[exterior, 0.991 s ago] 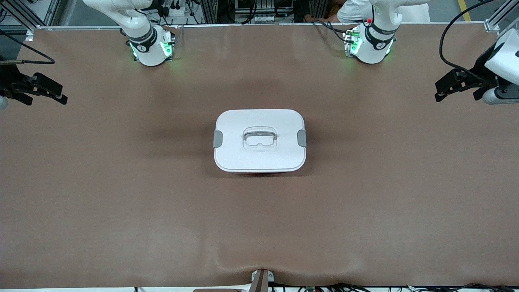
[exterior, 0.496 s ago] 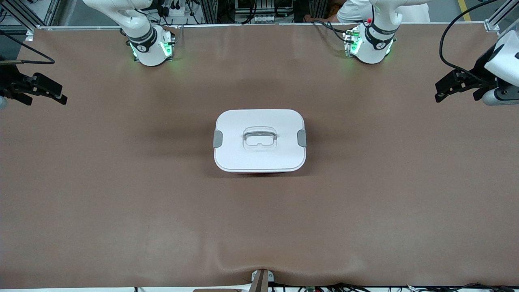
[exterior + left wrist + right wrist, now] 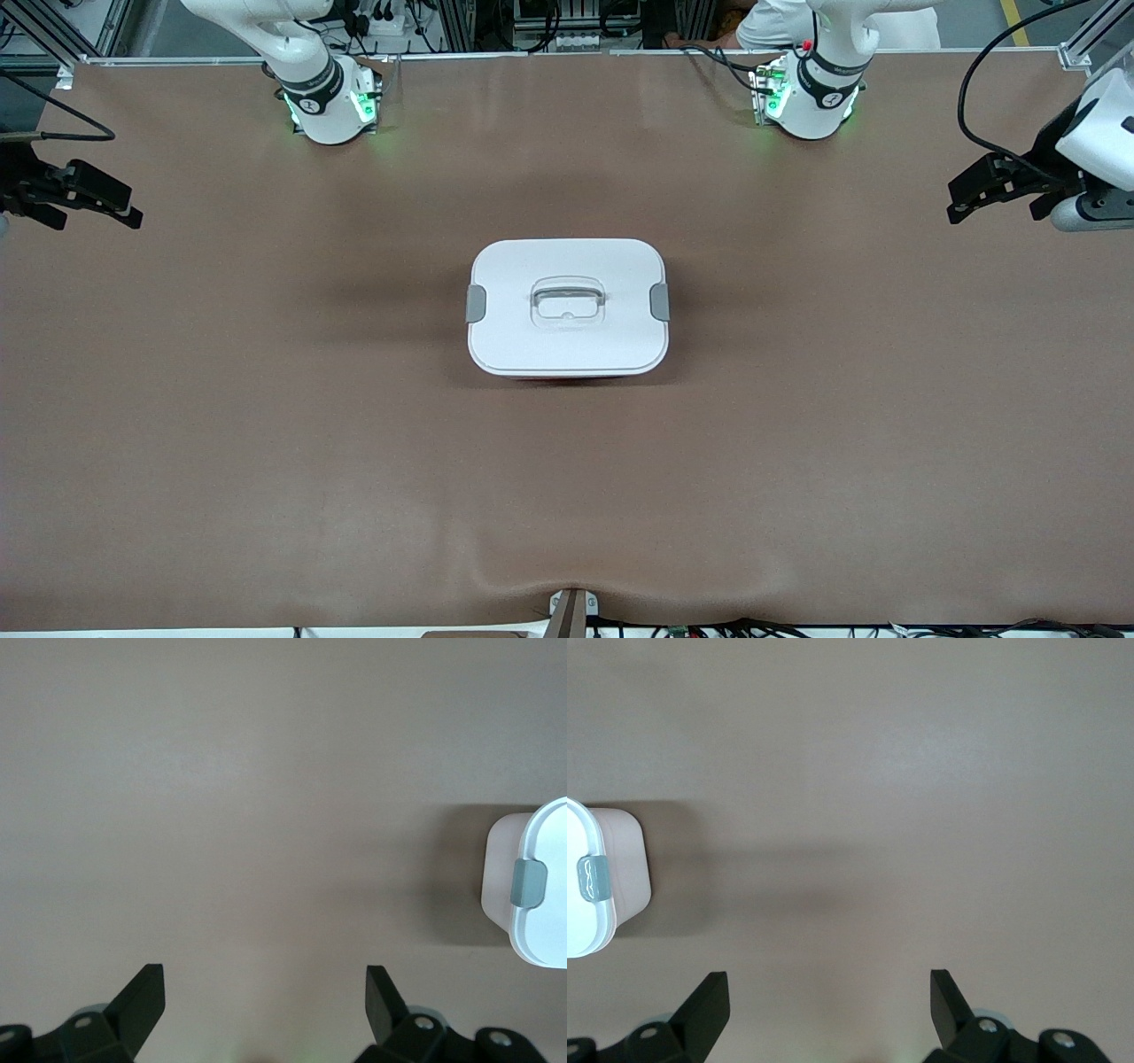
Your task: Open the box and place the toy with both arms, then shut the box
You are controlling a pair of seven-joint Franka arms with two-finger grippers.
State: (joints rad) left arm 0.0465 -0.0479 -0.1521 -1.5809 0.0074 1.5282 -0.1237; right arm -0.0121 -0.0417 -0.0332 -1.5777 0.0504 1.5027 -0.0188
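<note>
White lid: shut on the box (image 3: 567, 306), mid desk (image 3: 266, 443).
Inside: hidden.
My left hand (image 3: 961, 199): released, over desk end.
My right hand (image 3: 124, 206): released, over other end.

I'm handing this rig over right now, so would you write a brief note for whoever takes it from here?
Left gripper: open, empty, over the table's edge at the left arm's end.
Right gripper: open, empty, over the right arm's end.
Box: mid-table, white lid on, both grey clips seated against its sides.
Toy: not in any view.
Done: nothing.
Left: open the box, place the toy inside, close it.
</note>
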